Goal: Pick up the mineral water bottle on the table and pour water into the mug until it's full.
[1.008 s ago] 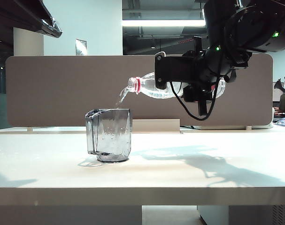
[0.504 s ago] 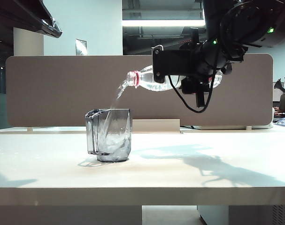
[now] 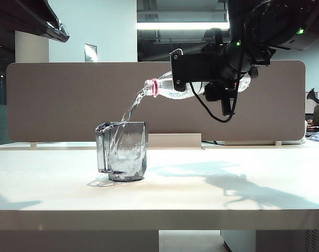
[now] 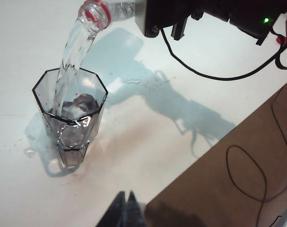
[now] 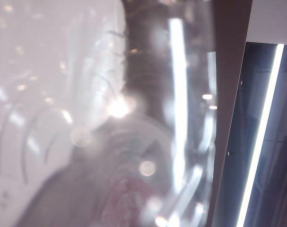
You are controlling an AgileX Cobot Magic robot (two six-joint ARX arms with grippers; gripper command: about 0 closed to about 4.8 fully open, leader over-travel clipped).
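Right claw [image 3: 193, 71] gripping one bottle [image 3: 167, 88], left claw [image 4: 126, 208] closed, one mug [image 3: 122, 151]

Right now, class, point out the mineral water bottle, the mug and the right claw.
mineral water bottle [image 3: 155, 87], exterior view, red neck ring.
mug [image 4: 70, 137], left wrist view, front wall.
right claw [image 3: 193, 73], exterior view, black body gripping the bottle.

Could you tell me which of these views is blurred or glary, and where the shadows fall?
Right wrist view: the mineral water bottle fills the frame, out of focus, flecked with glare. Exterior view: sharp, with the arm's shadow on the table right of the mug. Left wrist view: clear, with crisp shadows.
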